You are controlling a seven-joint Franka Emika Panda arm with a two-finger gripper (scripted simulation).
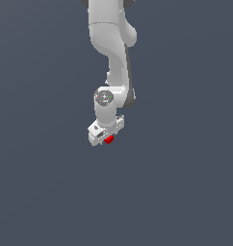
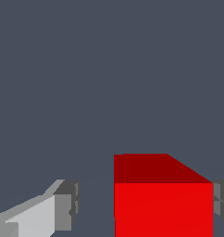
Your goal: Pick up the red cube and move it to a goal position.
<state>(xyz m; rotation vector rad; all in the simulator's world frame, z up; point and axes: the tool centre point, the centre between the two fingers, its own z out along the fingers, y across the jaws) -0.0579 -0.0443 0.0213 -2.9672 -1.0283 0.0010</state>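
At the moment inspected, your Franka arm point(image 1: 112, 43) hung wrist-down over a bare grey surface point(image 1: 186, 192), with the gripper point(image 1: 107, 137) brought low around the red cube point(image 1: 109, 140). In the wrist view the red cube point(image 2: 163, 199) sat between the two fingers point(image 2: 66, 205), but off centre: one grey pad appeared to touch or nearly touch one side of the cube, while the other stood clearly apart from it, a strip of surface showing between them. The jaws were therefore parted wider than the cube and had not clamped it. I judged this placement as the straddle before closing, which explains the low, vertical approach. You should note what could not be verified: the exterior view hid most of the cube behind the gripper body, the cube's lower part was cut off in the wrist view, no goal marker was visible anywhere, and whether the cube rested on the surface could not be told.
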